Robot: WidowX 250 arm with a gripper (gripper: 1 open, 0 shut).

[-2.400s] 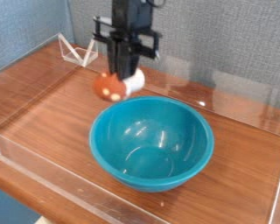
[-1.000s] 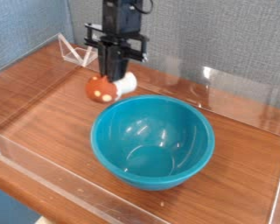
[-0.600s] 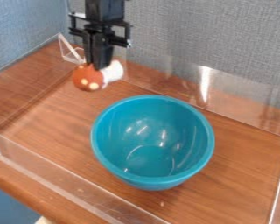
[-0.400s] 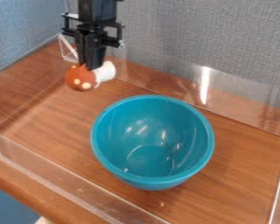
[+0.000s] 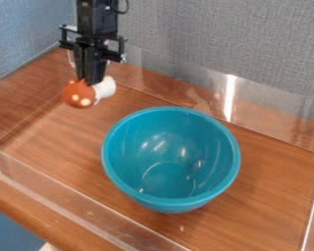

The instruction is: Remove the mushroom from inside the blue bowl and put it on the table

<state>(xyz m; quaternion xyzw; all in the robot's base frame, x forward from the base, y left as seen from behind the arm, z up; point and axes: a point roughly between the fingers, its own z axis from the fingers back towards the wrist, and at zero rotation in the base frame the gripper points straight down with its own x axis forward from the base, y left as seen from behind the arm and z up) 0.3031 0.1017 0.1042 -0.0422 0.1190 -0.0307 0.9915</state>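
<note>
Mushroom out of the bowl, held low over the table's far-left part.

Camera view: the gripper (image 5: 93, 78) points down, its jaws closed on the mushroom (image 5: 78, 95), which hangs tilted with the orange cap toward the table's left edge and the pale stem up by the fingers. It sits near the table's (image 5: 42, 132) back edge, well apart from the bowl (image 5: 121, 162), which stands empty near the middle toward the front edge. Whether the cap touches the wood or hangs just above it, I cannot tell. By my reading the removal is done and most of the carrying too. What is left is to set the mushroom on the wood, let the jaws part, and lift clear. Being round, the cap may roll a little once freed.
</note>
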